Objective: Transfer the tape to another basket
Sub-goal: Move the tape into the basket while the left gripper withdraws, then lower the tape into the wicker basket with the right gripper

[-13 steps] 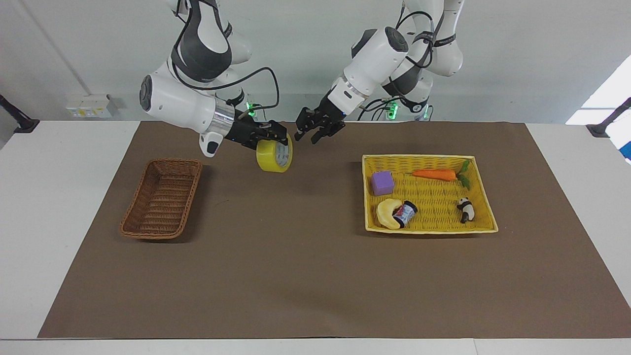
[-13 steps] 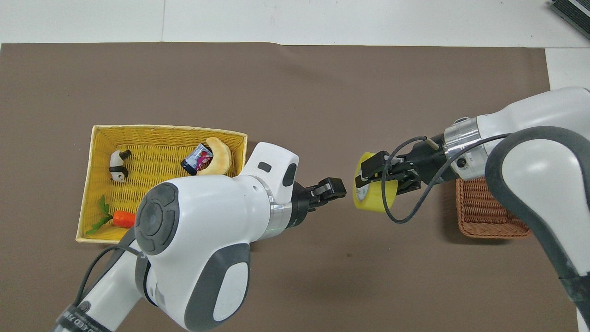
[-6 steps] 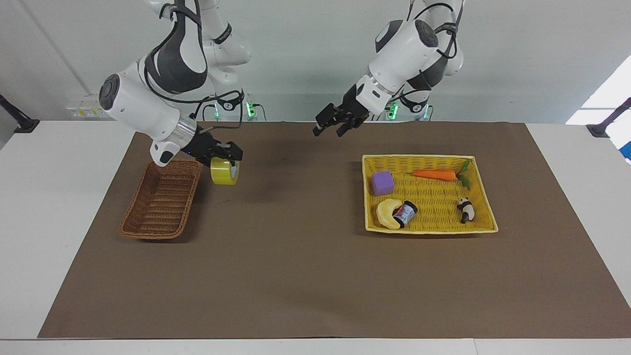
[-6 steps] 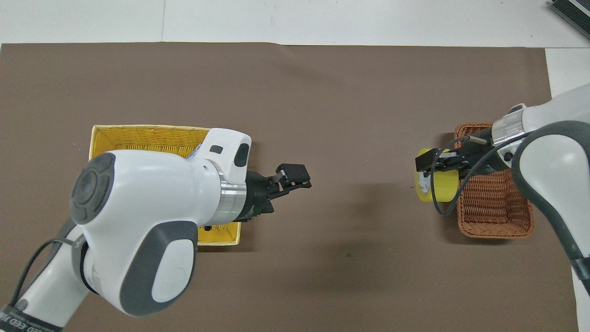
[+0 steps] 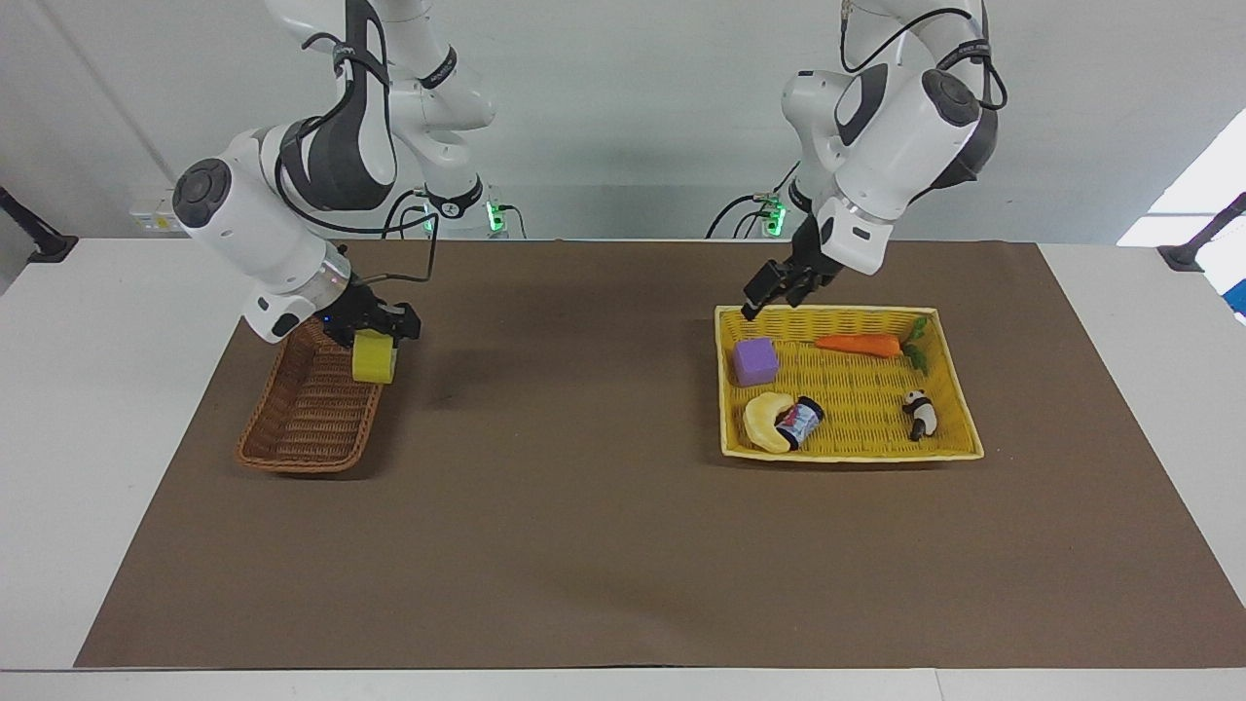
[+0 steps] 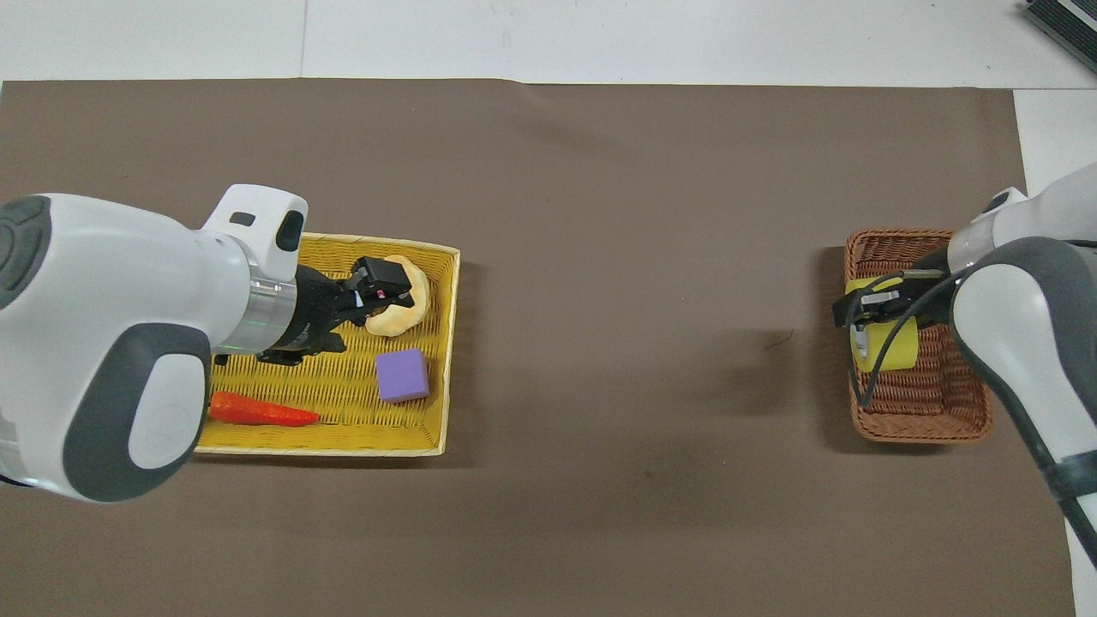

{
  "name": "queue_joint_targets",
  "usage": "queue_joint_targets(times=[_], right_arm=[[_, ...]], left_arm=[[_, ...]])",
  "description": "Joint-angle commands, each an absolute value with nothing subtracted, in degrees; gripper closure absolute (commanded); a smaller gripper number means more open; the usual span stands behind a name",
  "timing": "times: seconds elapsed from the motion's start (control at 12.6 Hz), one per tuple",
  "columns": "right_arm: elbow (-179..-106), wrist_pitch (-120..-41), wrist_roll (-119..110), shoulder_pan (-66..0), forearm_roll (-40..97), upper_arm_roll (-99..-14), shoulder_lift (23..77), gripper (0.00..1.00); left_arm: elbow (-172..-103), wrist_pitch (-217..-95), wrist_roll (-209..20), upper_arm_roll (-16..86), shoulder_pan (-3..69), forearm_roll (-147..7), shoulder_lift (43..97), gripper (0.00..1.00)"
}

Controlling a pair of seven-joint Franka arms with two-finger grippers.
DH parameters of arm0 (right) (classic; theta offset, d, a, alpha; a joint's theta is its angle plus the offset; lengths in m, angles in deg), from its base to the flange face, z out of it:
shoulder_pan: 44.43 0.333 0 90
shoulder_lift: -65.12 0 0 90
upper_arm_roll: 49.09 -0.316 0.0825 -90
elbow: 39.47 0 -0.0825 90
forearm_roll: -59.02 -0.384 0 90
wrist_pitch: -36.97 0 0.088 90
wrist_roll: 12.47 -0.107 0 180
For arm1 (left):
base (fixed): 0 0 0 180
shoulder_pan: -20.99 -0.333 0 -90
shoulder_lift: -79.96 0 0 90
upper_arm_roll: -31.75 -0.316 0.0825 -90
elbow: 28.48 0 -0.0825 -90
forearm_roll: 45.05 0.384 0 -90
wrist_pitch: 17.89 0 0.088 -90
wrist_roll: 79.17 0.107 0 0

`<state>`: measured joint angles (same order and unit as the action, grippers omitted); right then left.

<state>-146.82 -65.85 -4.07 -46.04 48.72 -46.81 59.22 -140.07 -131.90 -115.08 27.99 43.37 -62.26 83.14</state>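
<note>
Just one tape (image 5: 374, 359), two wicker baskets (image 5: 313, 414), two grippers

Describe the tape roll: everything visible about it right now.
The tape is a wide roll of translucent yellow film; a pale core shows in the overhead view. It hangs on edge in the right gripper, whose fingers clamp its upper part. It is off the table, over the long side of the brown wicker basket nearer the yellow basket, by the rim. Whether it touches the wicker cannot be told.
</note>
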Motion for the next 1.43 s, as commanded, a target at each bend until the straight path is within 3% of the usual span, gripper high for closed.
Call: queue_joint_targets(times=[0.0,0.16,0.48,0.8,1.19,1.27,1.35], right_arm=[[-147.5,-68.2,1.7,-49.3,54.3,-47.3,59.1,1.0],[-147.5,-70.8,7.7,-52.9,54.5,-47.3,56.3,1.0],[-147.5,-75.2,8.9,-53.3,61.3,-47.3,53.0,1.0],[-148.2,-75.8,6.2,-52.2,62.8,-47.3,51.5,1.0],[-150.1,-77.2,5.9,-51.0,64.8,-47.4,51.7,1.0],[-150.3,-77.2,5.6,-51.0,64.8,-47.4,51.7,0.86],[-150.3,-77.1,5.1,-51.0,64.8,-47.4,51.7,0.52]], left_arm=[[-139.4,-128.5,-105.1,28.6,37.3,-57.8,83.4,0.0],[-139.4,-128.0,-95.7,28.7,32.5,-55.6,83.4,0.0],[-136.1,-122.8,-79.5,28.7,27.2,-49.4,82.9,0.0],[-122.9,-108.5,-75.9,28.9,27.4,-42.1,79.1,0.0],[-118.6,-107.3,-74.1,28.5,26.4,-46.8,79.1,0.0],[-116.2,-106.7,-74.2,28.5,25.4,-47.0,78.9,0.0],[-115.7,-107.2,-73.9,28.6,24.9,-46.7,79.0,0.0]])
